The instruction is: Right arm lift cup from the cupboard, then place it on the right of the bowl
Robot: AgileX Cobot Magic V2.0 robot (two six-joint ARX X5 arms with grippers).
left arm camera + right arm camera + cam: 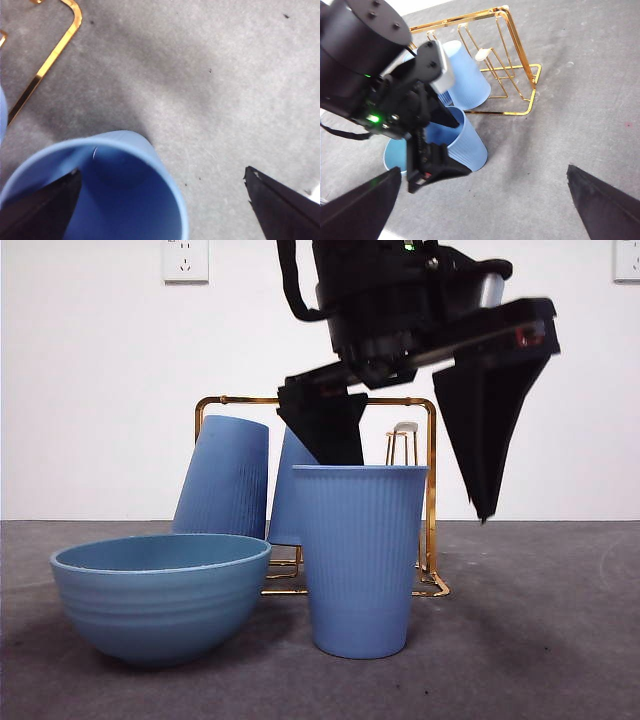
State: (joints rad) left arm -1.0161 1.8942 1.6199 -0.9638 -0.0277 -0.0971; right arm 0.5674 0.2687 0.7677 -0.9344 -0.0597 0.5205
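Note:
The blue ribbed cup [360,560] stands upright on the grey table, just right of the light-blue bowl [160,605] and in front of the gold wire cupboard [432,490]. The left gripper [415,485] is open over the cup, one finger inside the rim and the other outside to the right. The left wrist view shows the same, with the cup [130,200] and the gripper [161,172]. The right gripper [483,170] is open and empty high above, looking down on the cup [465,145], the left gripper [445,142] and the cupboard [520,55].
Two more blue cups [225,480] [288,490] lean upside down on the cupboard's pegs behind the bowl. One bare peg [403,440] stands at the cupboard's right. A white wall with sockets [185,260] stands behind. Bare table lies right of the cup.

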